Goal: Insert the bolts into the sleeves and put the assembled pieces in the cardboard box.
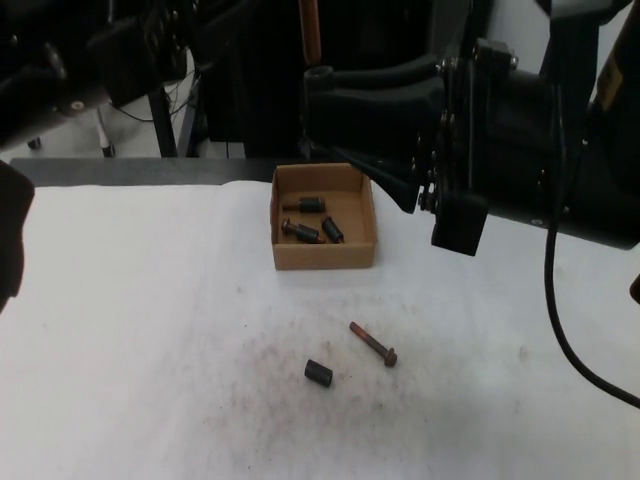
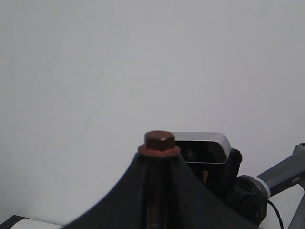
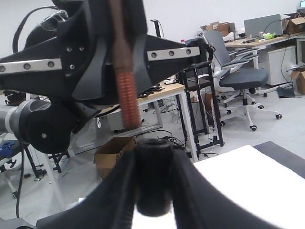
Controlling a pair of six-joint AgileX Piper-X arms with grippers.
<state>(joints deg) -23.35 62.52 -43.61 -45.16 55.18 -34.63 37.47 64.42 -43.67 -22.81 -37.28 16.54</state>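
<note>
Looking first at the bolt (image 2: 159, 142), we find it clamped in the left hand (image 2: 159, 167), its head and threaded end clear of the fingers (image 2: 119, 202). From the right wrist, its threaded tip hangs just above the sleeve (image 3: 153, 179) gripped by the right hand (image 3: 153, 160); contact we cannot judge. On the counter (image 1: 130, 330) lie a loose bolt (image 1: 373, 343) and loose sleeve (image 1: 318, 372), near the cardboard box (image 1: 323, 255) holding dark pieces (image 1: 305, 231) too small to resolve.
</note>
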